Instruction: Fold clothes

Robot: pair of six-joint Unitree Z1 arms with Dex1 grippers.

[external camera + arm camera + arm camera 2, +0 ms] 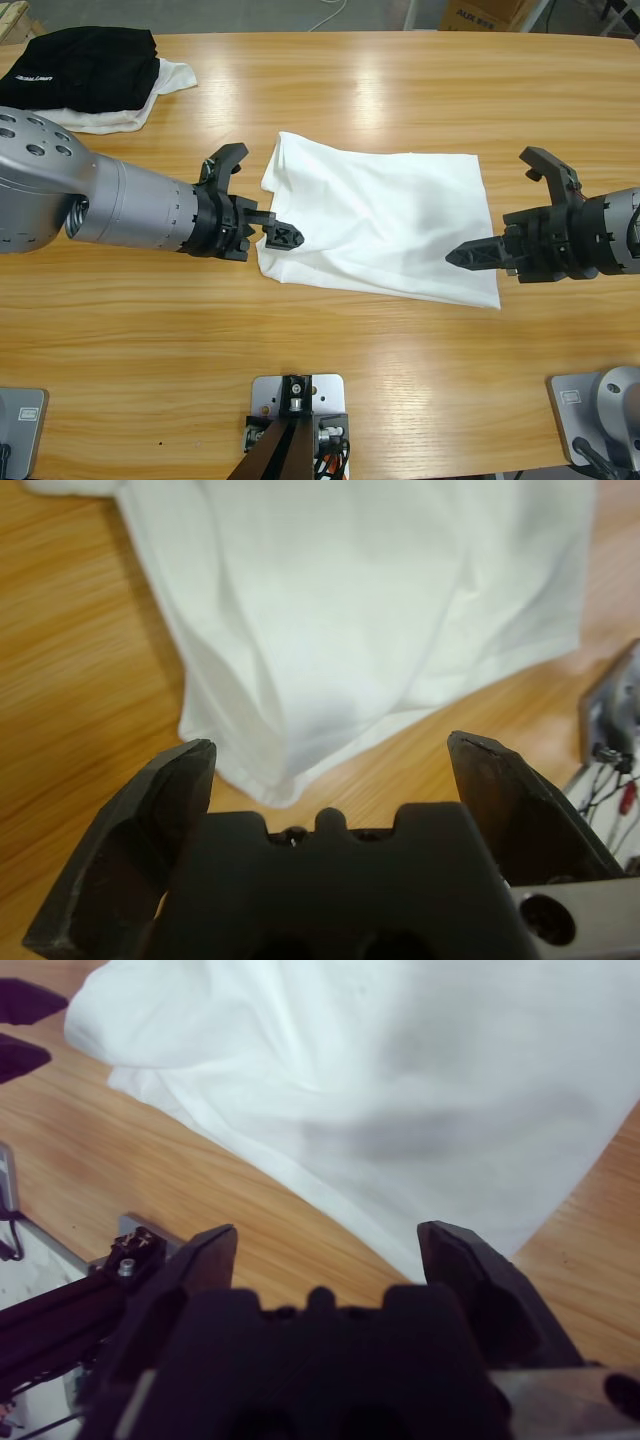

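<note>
The clothes (pixel 380 225), a white T-shirt folded into a rough rectangle, lie flat in the middle of the table. No print shows on it. My left gripper (pixel 266 238) comes in from the left and stands open at the shirt's left edge, its near jaw resting over the lower left corner. In the left wrist view that corner of the shirt (pixel 360 610) lies just ahead of the open left gripper (pixel 330 742). My right gripper (pixel 481 250) is open at the shirt's right edge, holding nothing. The right wrist view shows the shirt (pixel 400 1080) spread ahead of the right gripper (pixel 328 1228).
A black garment with white lettering (pixel 90 65) lies on a smaller white garment (pixel 172 78) at the table's back left corner. A cardboard box (pixel 480 12) stands beyond the far edge. Bare wooden table (pixel 400 90) surrounds the shirt.
</note>
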